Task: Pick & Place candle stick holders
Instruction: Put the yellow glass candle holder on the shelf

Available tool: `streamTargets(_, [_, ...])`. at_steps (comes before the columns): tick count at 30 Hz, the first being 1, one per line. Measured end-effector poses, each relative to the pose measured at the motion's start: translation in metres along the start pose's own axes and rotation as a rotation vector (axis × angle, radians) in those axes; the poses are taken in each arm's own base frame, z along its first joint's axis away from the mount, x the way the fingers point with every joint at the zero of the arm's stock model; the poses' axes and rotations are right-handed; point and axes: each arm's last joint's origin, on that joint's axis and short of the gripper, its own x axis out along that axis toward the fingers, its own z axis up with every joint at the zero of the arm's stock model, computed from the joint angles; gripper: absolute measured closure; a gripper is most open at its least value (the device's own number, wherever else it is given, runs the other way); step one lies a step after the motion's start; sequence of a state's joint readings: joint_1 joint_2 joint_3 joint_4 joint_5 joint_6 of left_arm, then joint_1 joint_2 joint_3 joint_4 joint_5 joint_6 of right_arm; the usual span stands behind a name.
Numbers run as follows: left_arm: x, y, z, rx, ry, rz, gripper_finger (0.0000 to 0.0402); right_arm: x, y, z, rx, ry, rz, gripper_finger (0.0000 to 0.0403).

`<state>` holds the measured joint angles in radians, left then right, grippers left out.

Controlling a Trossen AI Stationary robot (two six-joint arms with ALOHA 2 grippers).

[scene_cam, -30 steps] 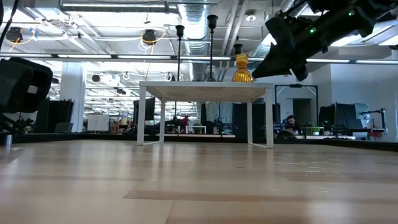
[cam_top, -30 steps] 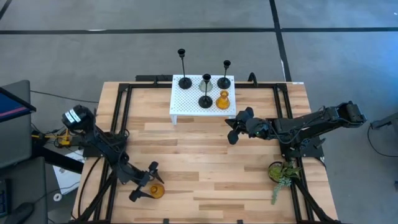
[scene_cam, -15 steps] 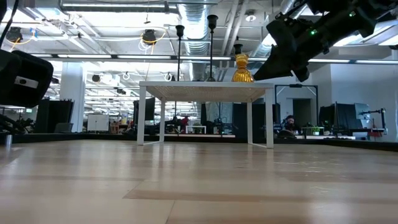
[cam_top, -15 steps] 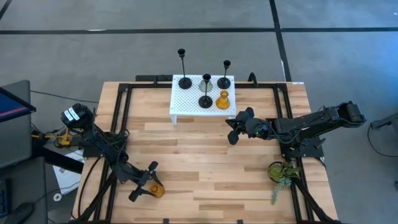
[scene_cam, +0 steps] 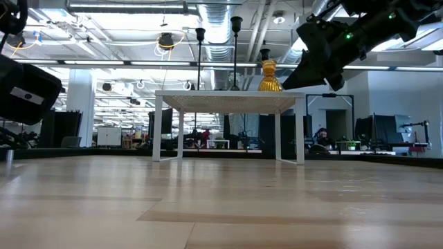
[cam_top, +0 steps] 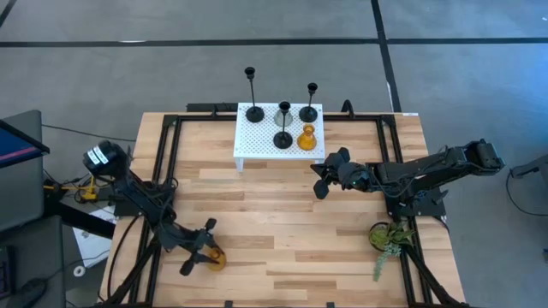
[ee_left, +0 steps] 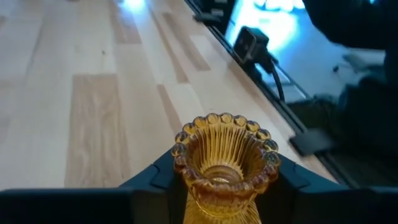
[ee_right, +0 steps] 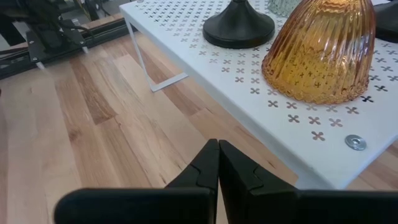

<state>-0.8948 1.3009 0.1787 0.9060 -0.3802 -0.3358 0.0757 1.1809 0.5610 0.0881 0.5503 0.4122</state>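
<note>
Now the left gripper (cam_top: pixel 202 251) is pinching an amber glass holder (ee_left: pixel 225 163) near the front left edge of the table (cam_top: pixel 282 222), its fingers pressed on the ribbed neck just under the beaded rim. Glass like this is probably hard, smooth and breakable, so the narrow neck seems the safest place to hold. The right gripper (cam_top: pixel 325 173) is waiting just beside the white shelf (cam_top: pixel 257 137), its fingers pressed together. Five other holders are standing on that shelf.
</note>
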Motion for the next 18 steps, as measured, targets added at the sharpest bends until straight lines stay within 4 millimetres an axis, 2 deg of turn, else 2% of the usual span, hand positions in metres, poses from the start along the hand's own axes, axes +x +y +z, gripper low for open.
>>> streamTargets(4, [-0.004,0.0,0.008,-0.031,-0.055,0.03,0.025,0.0,0.0,0.0,-0.004,0.001,-0.001,0.0402])
streamTargets(11, [-0.01,0.012,0.03,-0.086,-0.162,0.084,0.027,0.0,0.0,-0.001,-0.006,0.005,-0.002,0.0402])
streamTargets(18, [-0.012,0.037,0.044,-0.113,-0.099,0.246,0.0258,0.0,0.0,-0.001,-0.008,0.007,-0.003,0.0402])
